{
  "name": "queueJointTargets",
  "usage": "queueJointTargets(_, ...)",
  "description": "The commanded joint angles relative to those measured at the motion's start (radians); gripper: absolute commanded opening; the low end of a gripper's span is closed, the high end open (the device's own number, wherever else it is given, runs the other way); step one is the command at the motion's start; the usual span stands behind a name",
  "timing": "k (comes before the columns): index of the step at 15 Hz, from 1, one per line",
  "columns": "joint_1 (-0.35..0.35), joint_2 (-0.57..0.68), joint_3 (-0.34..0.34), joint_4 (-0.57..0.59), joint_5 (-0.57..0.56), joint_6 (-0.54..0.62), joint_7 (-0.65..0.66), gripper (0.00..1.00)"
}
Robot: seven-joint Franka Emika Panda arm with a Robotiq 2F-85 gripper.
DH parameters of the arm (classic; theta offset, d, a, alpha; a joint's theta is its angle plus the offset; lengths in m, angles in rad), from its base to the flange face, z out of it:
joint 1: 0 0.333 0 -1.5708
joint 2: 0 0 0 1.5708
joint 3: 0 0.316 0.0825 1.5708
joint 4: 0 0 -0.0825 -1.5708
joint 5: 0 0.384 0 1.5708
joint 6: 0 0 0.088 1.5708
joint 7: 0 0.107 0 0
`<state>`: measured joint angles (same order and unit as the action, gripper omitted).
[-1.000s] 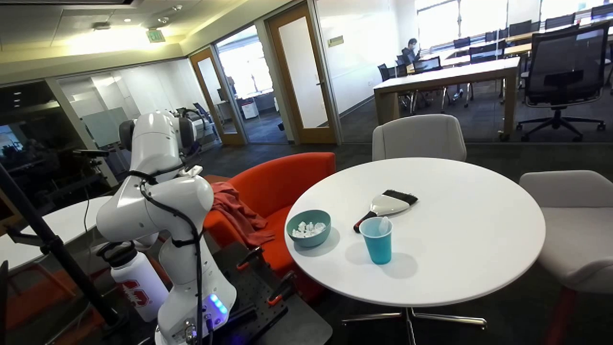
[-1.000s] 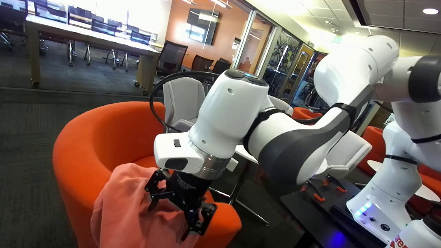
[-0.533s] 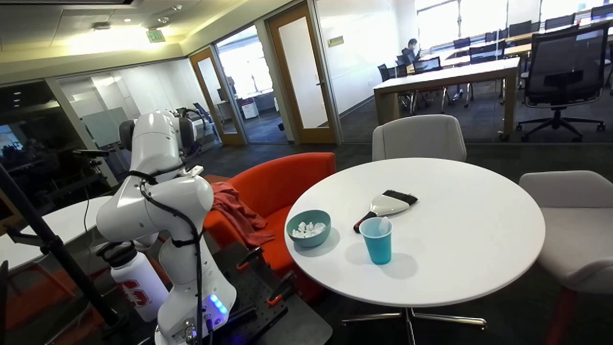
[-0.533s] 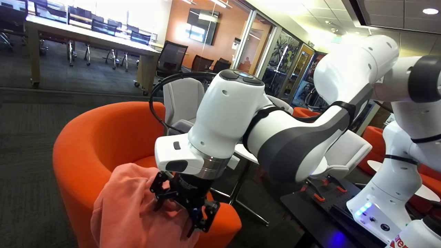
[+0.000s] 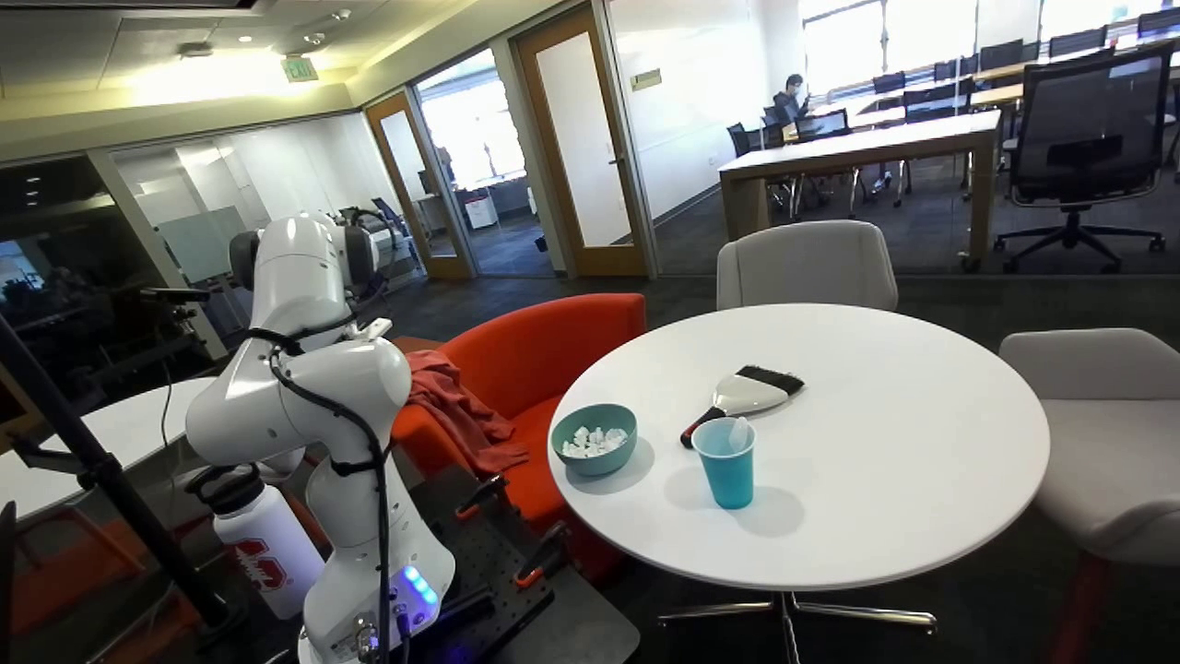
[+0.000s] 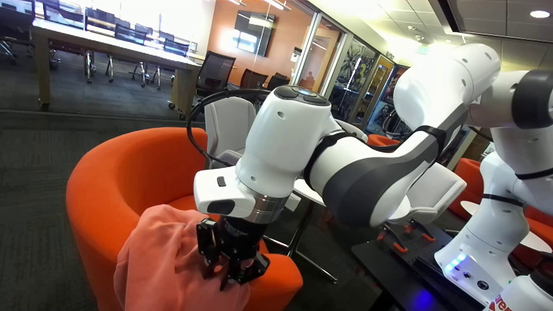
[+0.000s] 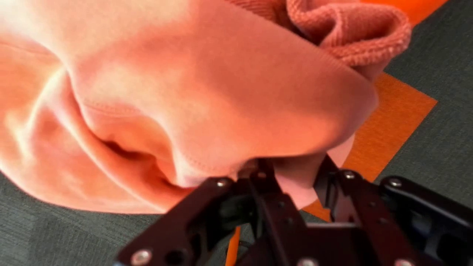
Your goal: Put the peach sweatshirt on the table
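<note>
Over the near arm of the orange armchair (image 6: 99,181): peach sweatshirt (image 6: 151,268), bunched. Hand (image 6: 215,279) down at its folds, fingers (image 7: 272,201) partway apart, cloth showing between; clamped on it or not, can't say. White worktop (image 5: 903,443), right: blue cup (image 5: 729,481) near, green bowl (image 5: 597,467) at left edge, armchair side, brush (image 5: 751,395) lying farther. Grey chair (image 5: 807,267) past the far edge.

The white arm (image 5: 304,429) is sporting a grey panel (image 6: 358,190) and blue lights (image 5: 420,586), a black cable (image 5: 381,521) is running down its near side, and silver screws (image 7: 349,174) are studding the black gripper (image 7: 293,166).
</note>
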<state>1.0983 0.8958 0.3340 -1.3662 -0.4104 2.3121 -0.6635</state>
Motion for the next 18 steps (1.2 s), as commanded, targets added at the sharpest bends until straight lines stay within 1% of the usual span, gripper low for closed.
queueJointTargets(1, 0.005, -0.018, -0.009, 0.008, 0.01, -0.039, -0.021, 0.03)
queueJointTargets(2, 0.005, -0.018, -0.008, 0.008, 0.011, -0.041, -0.021, 0.0)
queueJointTargets(5, 0.003, -0.017, -0.004, 0.007, 0.02, -0.037, -0.013, 0.0)
queueJointTargets(8, 0.029, -0.013, -0.034, 0.007, 0.023, 0.026, 0.128, 0.01)
queueJointTargets(9, -0.014, -0.108, -0.039, -0.059, 0.021, 0.016, 0.142, 0.01)
queueJointTargets(10, -0.017, -0.132, -0.055, -0.068, 0.015, 0.024, 0.191, 0.01)
queueJointTargets(13, -0.034, -0.235, -0.12, -0.108, -0.017, 0.0, 0.291, 0.01)
queueJointTargets(14, -0.041, -0.27, -0.141, -0.126, -0.027, -0.021, 0.314, 0.01)
queueJointTargets(15, -0.042, -0.293, -0.154, -0.12, -0.031, -0.062, 0.332, 0.01)
queueJointTargets(16, -0.044, -0.192, -0.119, -0.036, -0.014, -0.022, 0.272, 0.01)
queueJointTargets(18, -0.058, -0.213, -0.118, -0.041, -0.015, -0.03, 0.274, 0.03)
